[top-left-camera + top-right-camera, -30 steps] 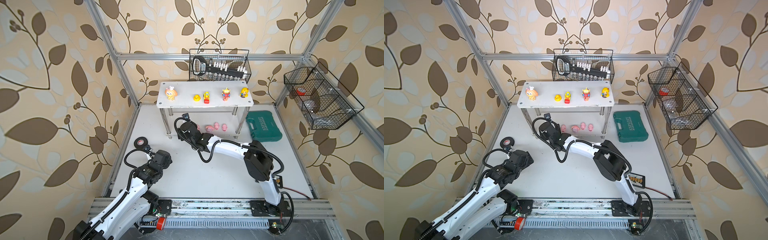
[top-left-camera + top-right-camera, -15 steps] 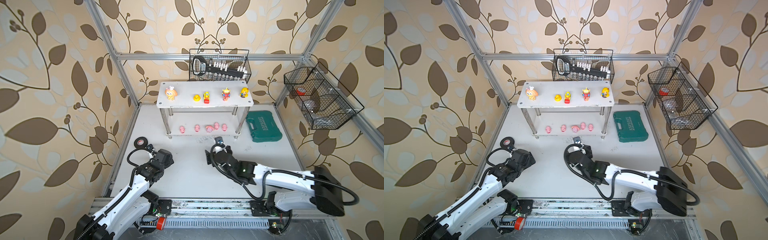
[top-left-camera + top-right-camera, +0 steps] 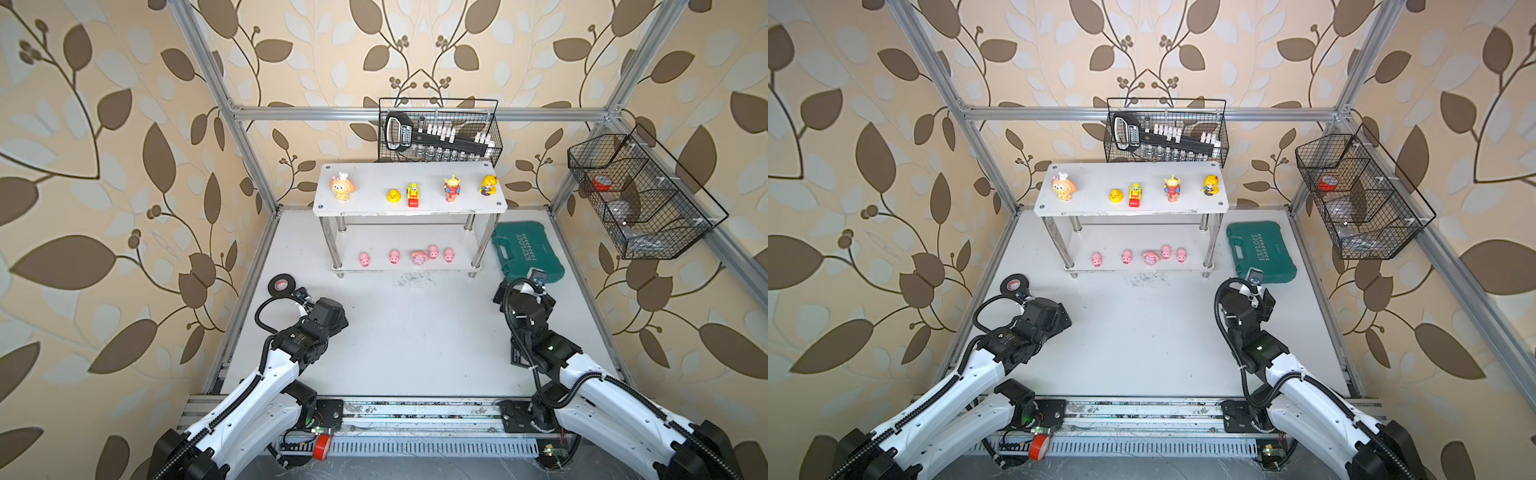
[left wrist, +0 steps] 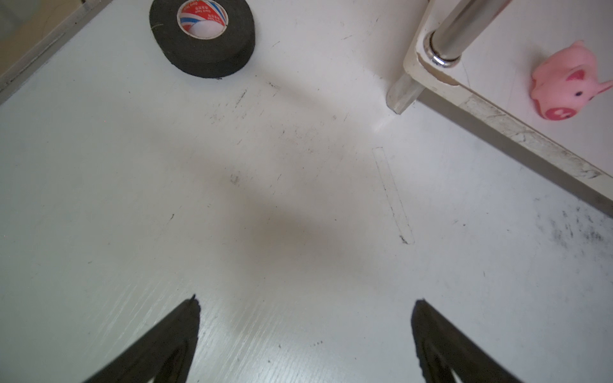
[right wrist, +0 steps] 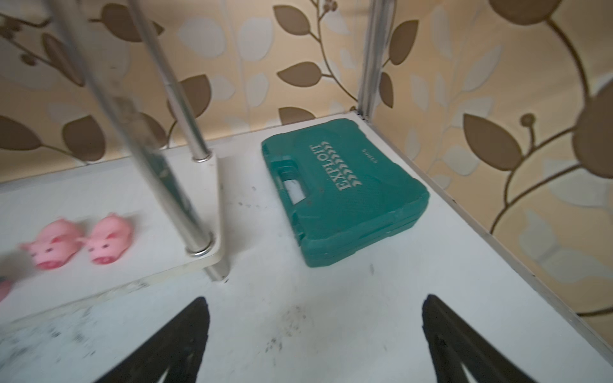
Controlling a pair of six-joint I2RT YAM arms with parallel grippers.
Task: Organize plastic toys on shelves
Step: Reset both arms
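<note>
At the near edge of the white table (image 3: 415,353), on a metal rail (image 3: 415,411): bases of two white-and-black arms, set well apart.

Ahead of the rail, on the left: left gripper (image 4: 306,300). Hovered over bare table, black fingers (image 4: 166,341) spread wide, nothing between them. Just beyond, near the left wall: black tape roll with red-and-white core (image 4: 202,43). Lay flat on the table.

On the right: right gripper (image 5: 315,297). Hovered over scuffed table, fingers likewise wide apart, nothing gripped. Just past it, near the right wall: green plastic tool case lettered EXPLOIT (image 5: 345,199). Lay flat beside the rack's near right leg.

Farther back, centred: white two-tier rack on four chrome legs (image 3: 374,174). Along the front of its lower board, in both top views: five pink plastic piglets, namely the first piglet (image 3: 364,259), the second piglet (image 3: 394,256), the third piglet (image 3: 419,257), askew and just beside the fourth piglet (image 3: 433,251), then the fifth piglet (image 3: 448,254). On the upper board, left to right: orange animal figure with bow (image 3: 342,189), small yellow duck (image 3: 393,195), yellow-red toy vehicle (image 3: 412,195) just beside the duck, green-headed red-blue alien (image 3: 452,189), yellow doll (image 3: 488,185). Stood upright, all five.

Farthest, on the back rail: black wire basket (image 3: 440,106). Held a black tool with white pieces (image 3: 436,139). On the right wall: second black wire basket (image 3: 665,232).
</note>
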